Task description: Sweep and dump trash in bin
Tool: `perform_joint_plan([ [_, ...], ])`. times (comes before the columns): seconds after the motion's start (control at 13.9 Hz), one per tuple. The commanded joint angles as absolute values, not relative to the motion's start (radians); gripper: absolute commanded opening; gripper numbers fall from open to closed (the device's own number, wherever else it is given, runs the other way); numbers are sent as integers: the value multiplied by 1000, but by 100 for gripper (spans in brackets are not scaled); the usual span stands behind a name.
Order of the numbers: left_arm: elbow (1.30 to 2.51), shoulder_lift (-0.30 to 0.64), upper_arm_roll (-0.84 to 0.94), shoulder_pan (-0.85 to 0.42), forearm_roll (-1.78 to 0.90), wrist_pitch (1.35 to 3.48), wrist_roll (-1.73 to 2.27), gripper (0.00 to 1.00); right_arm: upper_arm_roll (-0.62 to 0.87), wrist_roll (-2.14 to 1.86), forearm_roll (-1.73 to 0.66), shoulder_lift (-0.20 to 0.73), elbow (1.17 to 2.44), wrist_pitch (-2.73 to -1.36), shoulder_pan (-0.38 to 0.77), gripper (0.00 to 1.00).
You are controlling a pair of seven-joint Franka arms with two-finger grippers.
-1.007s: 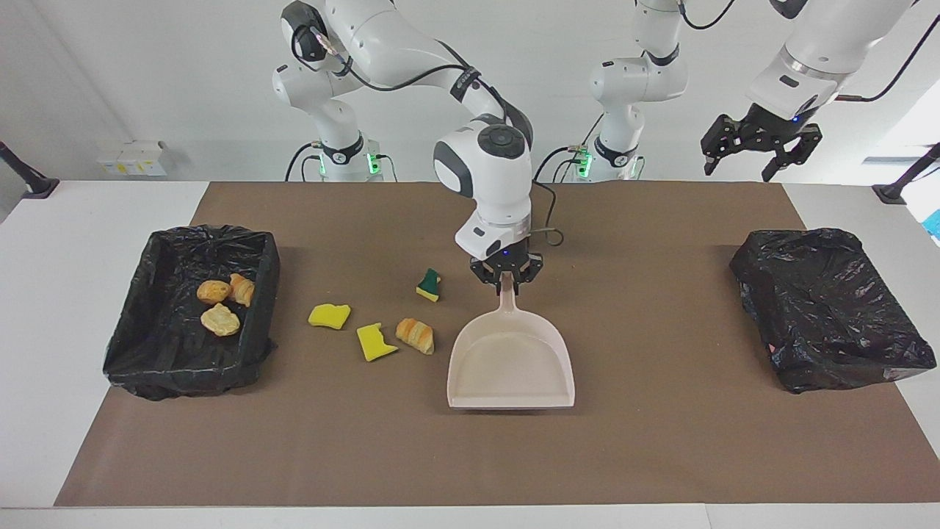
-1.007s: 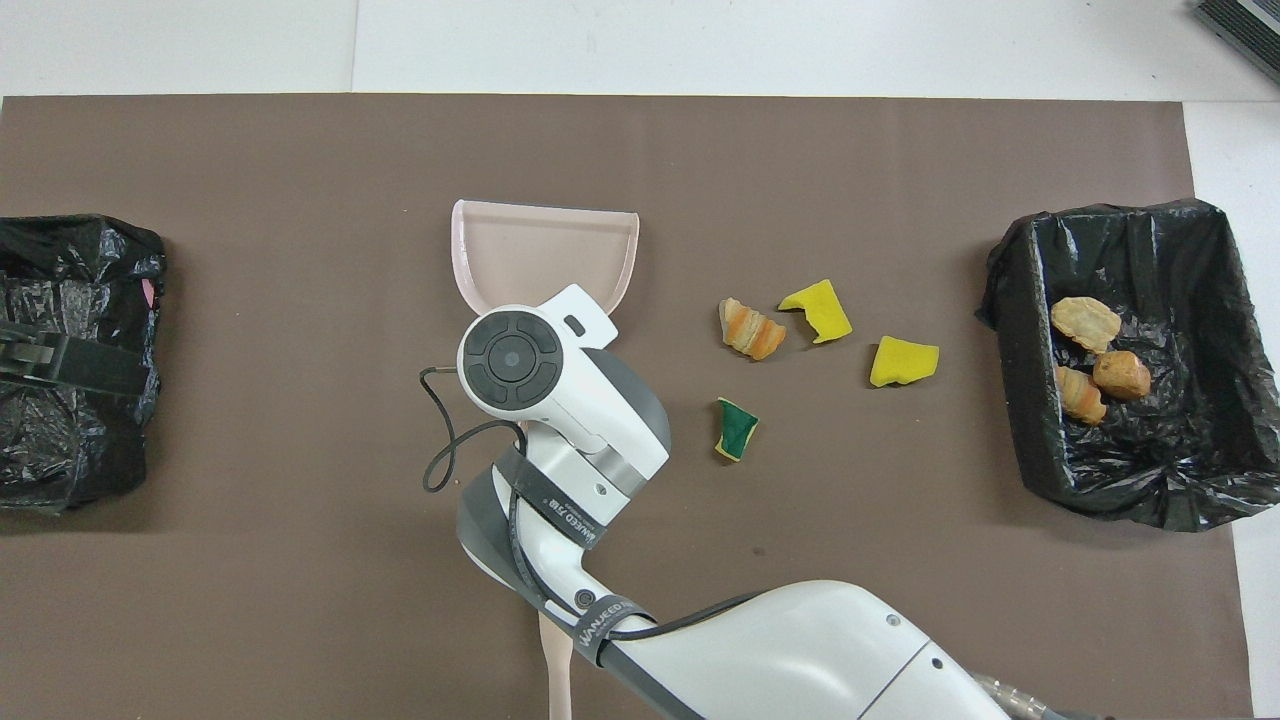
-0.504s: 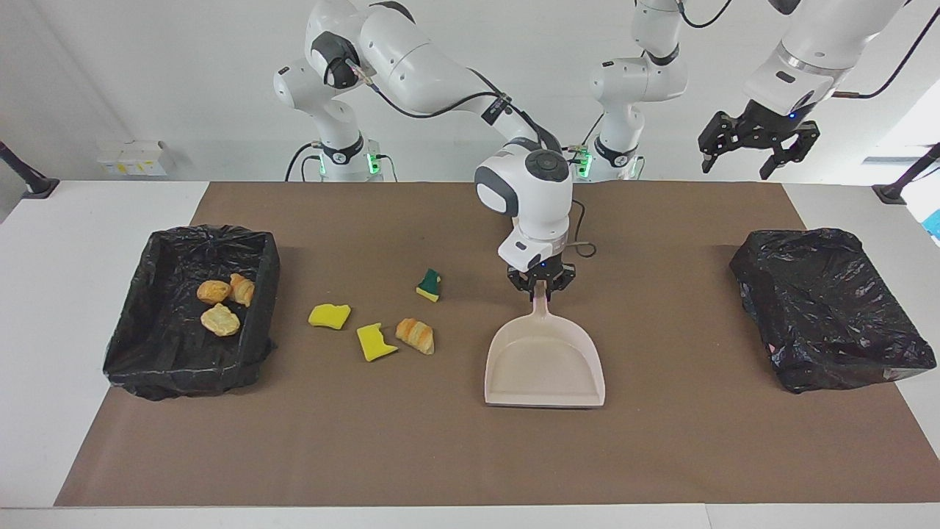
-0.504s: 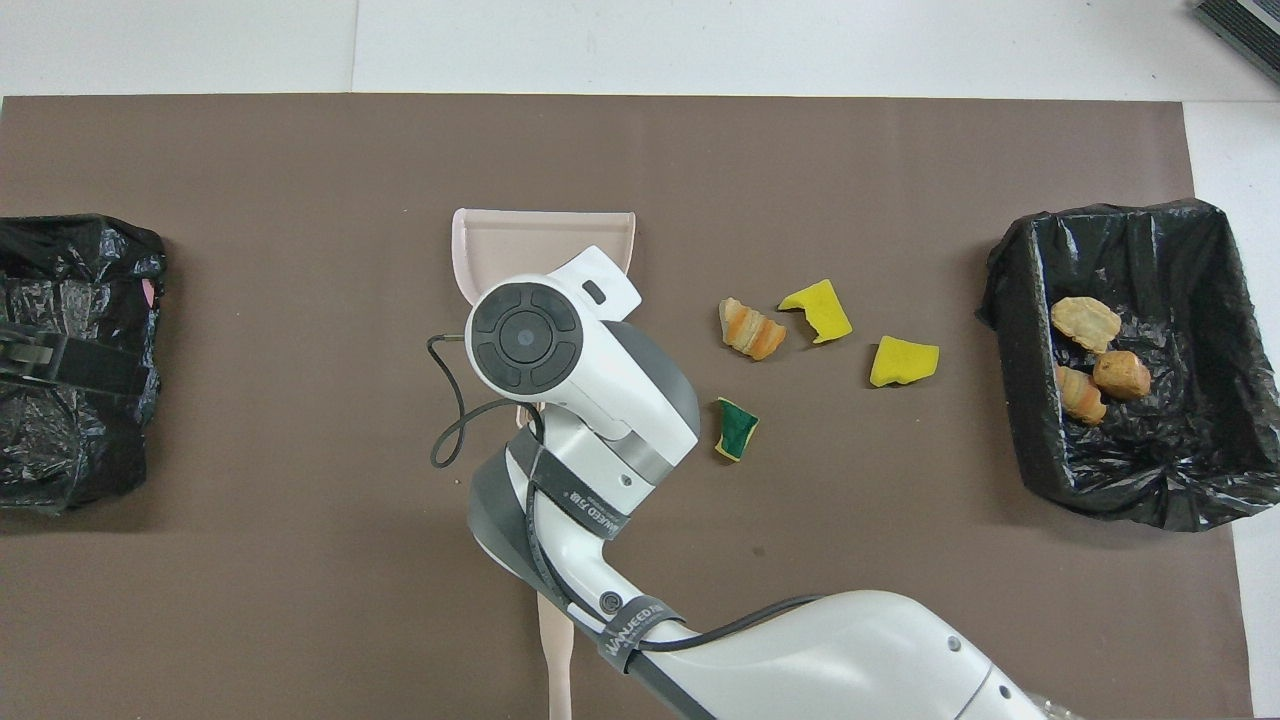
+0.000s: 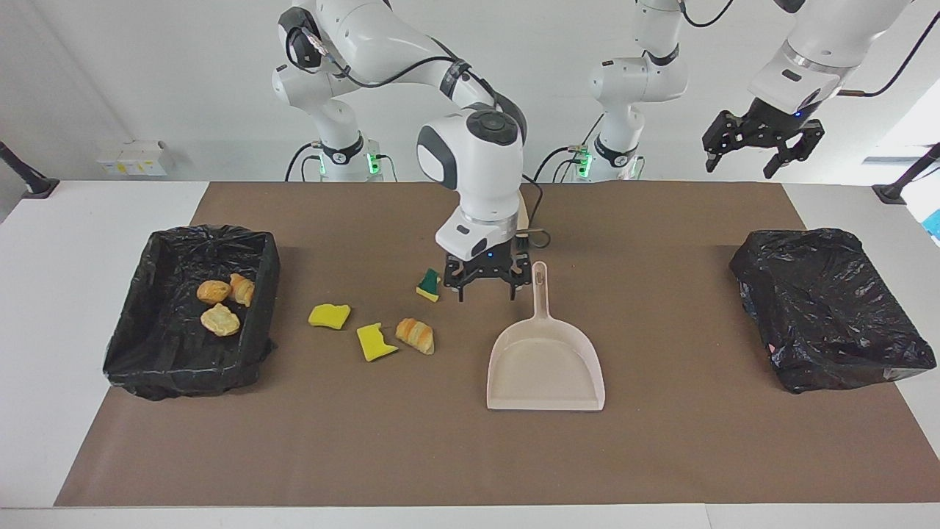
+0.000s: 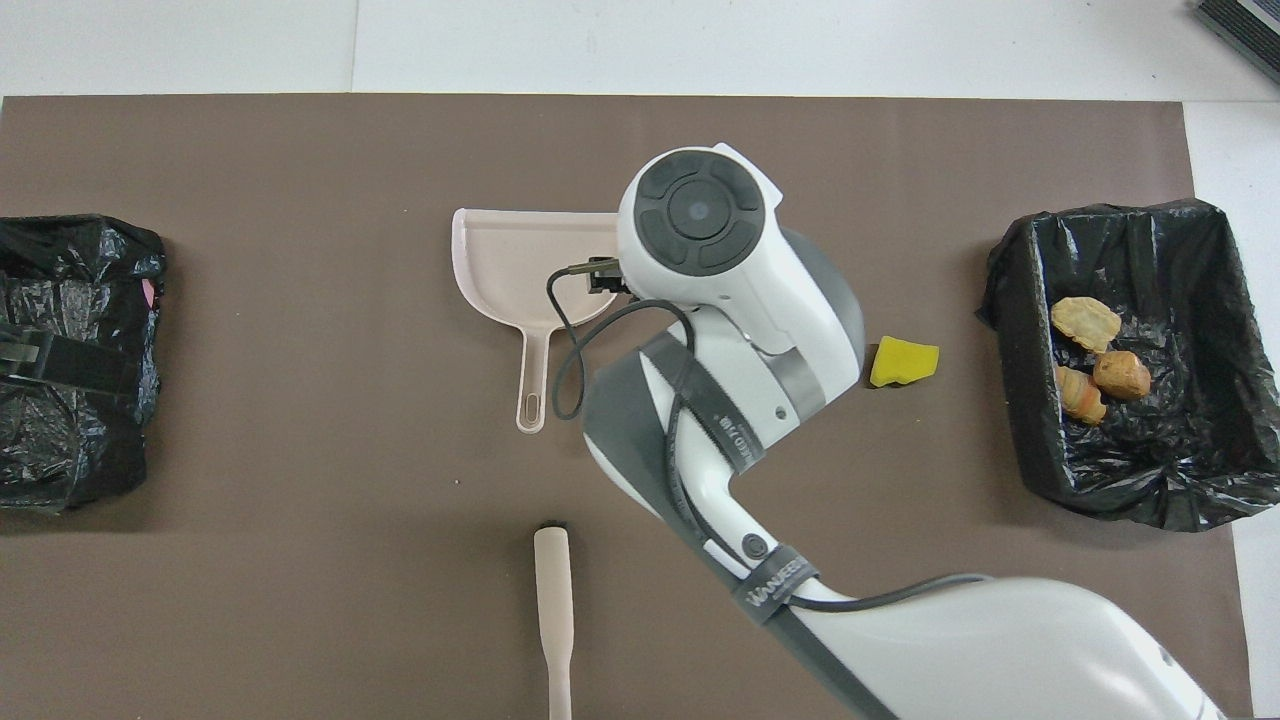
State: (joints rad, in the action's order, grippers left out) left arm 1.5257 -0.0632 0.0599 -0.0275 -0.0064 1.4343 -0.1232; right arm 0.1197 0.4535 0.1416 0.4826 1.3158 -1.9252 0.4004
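Note:
The beige dustpan (image 5: pixel 547 367) lies flat on the brown mat, its handle (image 5: pixel 540 283) toward the robots; it also shows in the overhead view (image 6: pixel 505 265). My right gripper (image 5: pixel 485 292) is open and empty, well above the mat between the dustpan handle and the green-faced sponge chunk (image 5: pixel 429 285). Loose trash lies on the mat: two yellow sponge chunks (image 5: pixel 328 316) (image 5: pixel 376 342) and a croissant piece (image 5: pixel 416 335). Three pastry pieces (image 5: pixel 219 303) lie in the black-lined bin (image 5: pixel 261 308). My left gripper (image 5: pixel 760 143) waits raised and open at the left arm's end.
A second black bag-covered bin (image 5: pixel 830 308) stands at the left arm's end. The beige brush handle (image 6: pixel 553 610) lies on the mat near the robots. In the overhead view my right arm covers most of the loose trash; one yellow chunk (image 6: pixel 903 361) shows.
My right gripper has let go of the dustpan handle, opened, and moved toward the green-faced sponge. The dustpan stays on the mat. The left arm barely moved.

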Motion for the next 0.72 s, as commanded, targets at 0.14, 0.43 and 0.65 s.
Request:
perform_joint_plan([
  [0.14, 1529, -72, 46, -38, 9, 1420, -129, 100, 137, 155, 95, 433, 1322, -1827, 246, 100],
  [0.43, 1529, -71, 46, -41, 11, 1431, -126, 100, 133, -21, 100, 394, 1322, -1757, 131, 100],
  [0.65, 1540, -72, 51, -55, 6, 1451, -124, 100, 123, -113, 113, 361, 1327, -1729, 69, 100],
])
